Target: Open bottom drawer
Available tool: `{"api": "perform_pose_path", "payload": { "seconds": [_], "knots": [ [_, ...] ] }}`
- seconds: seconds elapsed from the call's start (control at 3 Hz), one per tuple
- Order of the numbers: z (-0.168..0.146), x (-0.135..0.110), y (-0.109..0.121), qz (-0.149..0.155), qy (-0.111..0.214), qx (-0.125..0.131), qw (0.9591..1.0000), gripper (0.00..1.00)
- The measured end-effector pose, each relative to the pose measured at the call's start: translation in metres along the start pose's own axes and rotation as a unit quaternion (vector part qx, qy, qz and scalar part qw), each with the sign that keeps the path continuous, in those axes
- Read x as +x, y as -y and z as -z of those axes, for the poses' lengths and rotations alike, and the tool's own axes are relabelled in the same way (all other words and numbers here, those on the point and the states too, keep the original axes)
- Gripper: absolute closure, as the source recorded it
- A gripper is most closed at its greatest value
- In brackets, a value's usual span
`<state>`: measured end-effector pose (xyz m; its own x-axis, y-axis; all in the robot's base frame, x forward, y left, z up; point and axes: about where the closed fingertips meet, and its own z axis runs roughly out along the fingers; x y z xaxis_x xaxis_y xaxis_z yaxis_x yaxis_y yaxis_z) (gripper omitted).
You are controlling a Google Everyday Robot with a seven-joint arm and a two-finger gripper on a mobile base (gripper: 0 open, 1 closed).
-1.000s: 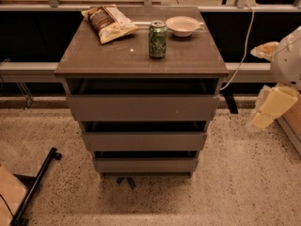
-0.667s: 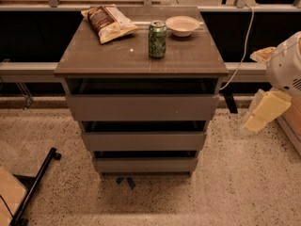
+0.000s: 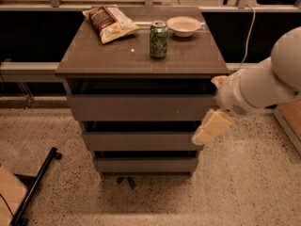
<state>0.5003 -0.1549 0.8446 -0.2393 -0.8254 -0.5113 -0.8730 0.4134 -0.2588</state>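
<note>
A grey-brown cabinet has three handleless drawers stacked one under another. The bottom drawer [image 3: 146, 165] is the lowest, smallest-looking front, near the floor, and it is closed. Above it are the middle drawer [image 3: 141, 141] and the top drawer [image 3: 141, 108]. My gripper [image 3: 210, 127] comes in from the right on a white arm [image 3: 263, 86]. Its cream fingers point down and left, over the right end of the middle drawer front, above the bottom drawer's right end.
On the cabinet top [image 3: 108, 55] stand a green can [image 3: 158, 40], a white bowl [image 3: 184, 26] and a chip bag [image 3: 110, 22]. A black stand leg [image 3: 35, 187] lies on the speckled floor at the left. A wooden edge [image 3: 288, 121] is at the right.
My arm and gripper have moved left from beside the cabinet to in front of its right side, and slightly lower. The drawers have not moved.
</note>
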Motion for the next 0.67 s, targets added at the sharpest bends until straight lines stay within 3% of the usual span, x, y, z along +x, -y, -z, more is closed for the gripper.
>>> {"api": "perform_pose_path", "payload": {
  "seconds": [0.33, 0.67],
  "knots": [
    [-0.0572, -0.0049, -0.0035, 0.009, 0.032, -0.011, 0.9994, 0.0],
    [-0.0583, -0.0054, -0.0033, 0.007, 0.032, -0.007, 0.9995, 0.0]
  ]
}}
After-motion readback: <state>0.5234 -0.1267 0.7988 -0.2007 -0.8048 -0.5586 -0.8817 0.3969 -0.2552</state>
